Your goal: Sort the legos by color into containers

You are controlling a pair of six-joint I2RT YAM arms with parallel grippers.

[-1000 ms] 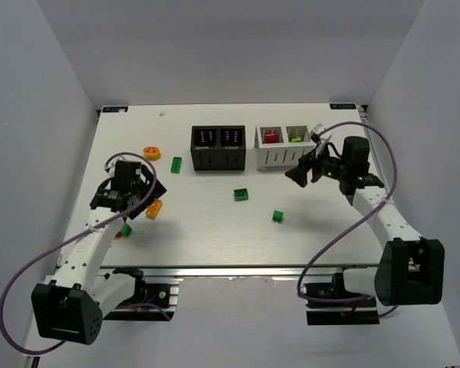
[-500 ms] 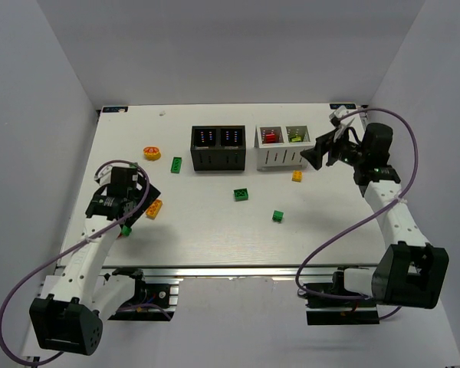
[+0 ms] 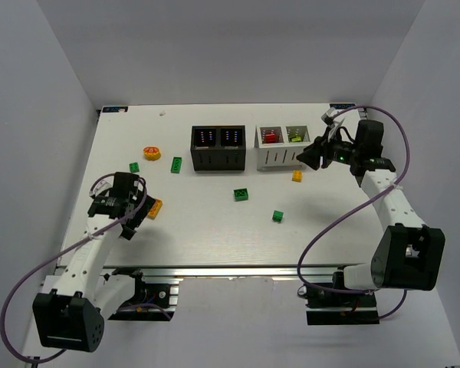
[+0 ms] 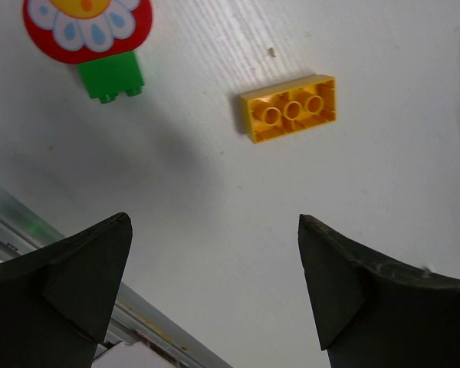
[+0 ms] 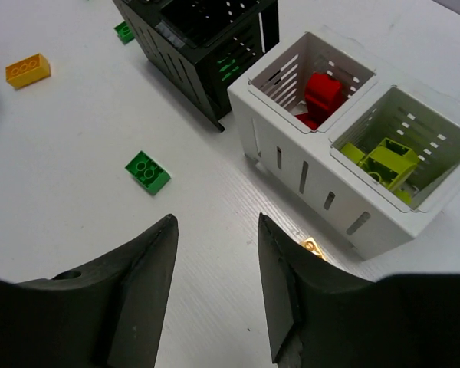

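The black container and the white container stand at the back of the table. In the right wrist view the white container holds a red lego in one compartment and lime legos in the other. My right gripper is open and empty, in front of the white container's right end, above a small yellow lego. My left gripper is open and empty, just short of an orange-yellow brick.
Loose green legos lie at mid-table and at the left. An orange round piece lies at the back left. A red flower piece on a green base lies near my left gripper. The table's near edge is close.
My right gripper rose and swung right from the spot in front of the white container, uncovering the small yellow lego there. My left gripper drew back toward the near edge.
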